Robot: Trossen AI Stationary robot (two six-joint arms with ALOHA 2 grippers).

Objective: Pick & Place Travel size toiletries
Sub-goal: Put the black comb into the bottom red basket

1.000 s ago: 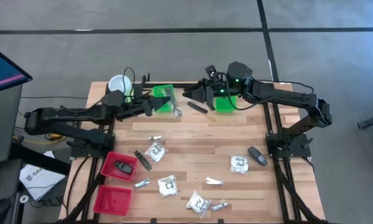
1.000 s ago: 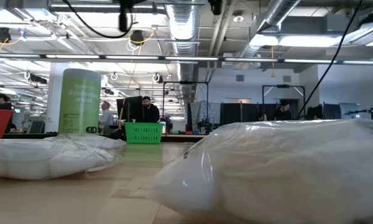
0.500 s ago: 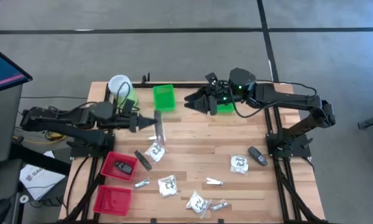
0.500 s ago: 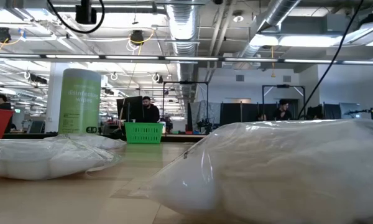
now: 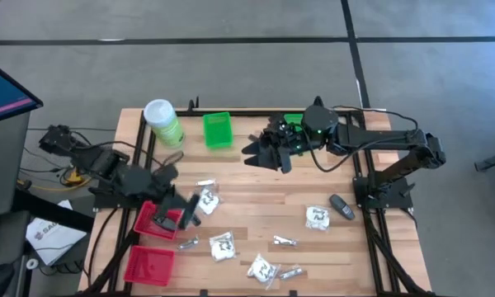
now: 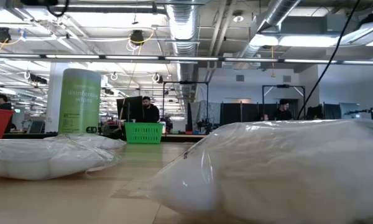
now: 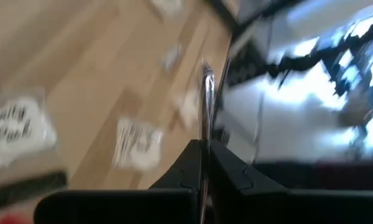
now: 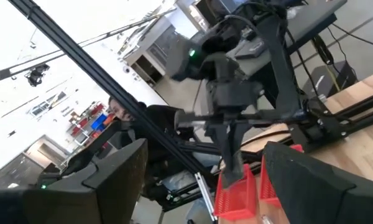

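A sachet [image 7: 206,93] is gripped by the left end effector [image 5: 190,210] over a red basket [image 5: 148,223]; the right end effector [image 5: 260,148] is held open.

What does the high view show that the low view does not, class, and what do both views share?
Only the high view shows both arms: the left gripper, shut on a slim silvery sachet, over the red basket; the right gripper, open, near the table's far edge; and a dark oval piece.

Only the low view shows the room behind, with people at desks and ceiling ducts.

Both show the wooden table, white packets, the green basket and the light-green canister.
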